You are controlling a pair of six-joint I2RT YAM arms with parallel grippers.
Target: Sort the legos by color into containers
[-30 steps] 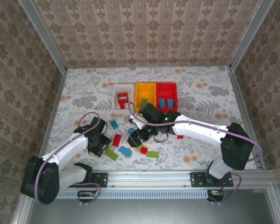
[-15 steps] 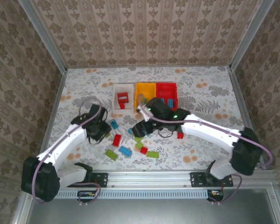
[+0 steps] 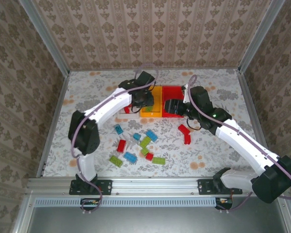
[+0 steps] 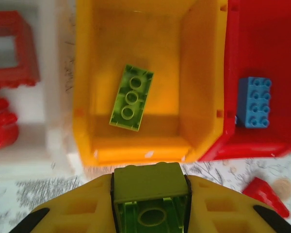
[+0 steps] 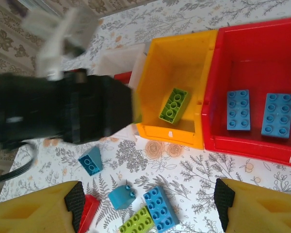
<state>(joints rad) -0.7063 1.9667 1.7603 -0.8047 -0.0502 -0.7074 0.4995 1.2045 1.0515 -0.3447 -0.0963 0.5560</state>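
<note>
A second ago the left gripper (image 4: 150,206) hung low over the loose bricks (image 3: 130,157) at the table's left. Now it reaches across to the near rim of the yellow-orange open-topped plastic bin (image 4: 199,73), its jaws pinching a lime green studded plastic brick (image 4: 150,191). The right gripper (image 5: 149,201), earlier down among the loose bricks, now hangs near the front of the red open-topped plastic bin (image 5: 211,97), with its jaws spread wide and nothing between them.

A pale cloth printed with grey leaves and orange flowers (image 3: 87,92) covers the table. Brown damask wallpaper (image 3: 150,34) lines the walls, with aluminium posts (image 3: 44,36) at the corners.

The three bins stand side by side in a row. The white plastic bin (image 4: 53,97) holds red pieces (image 4: 12,53), the yellow-orange one holds a lime green brick lying askew (image 4: 131,97), and the red one holds two blue bricks (image 5: 238,109). The loose bricks, in red, lime and blue, lie scattered on the cloth nearer the arm bases, with two red pieces (image 3: 185,133) apart at the right.
</note>
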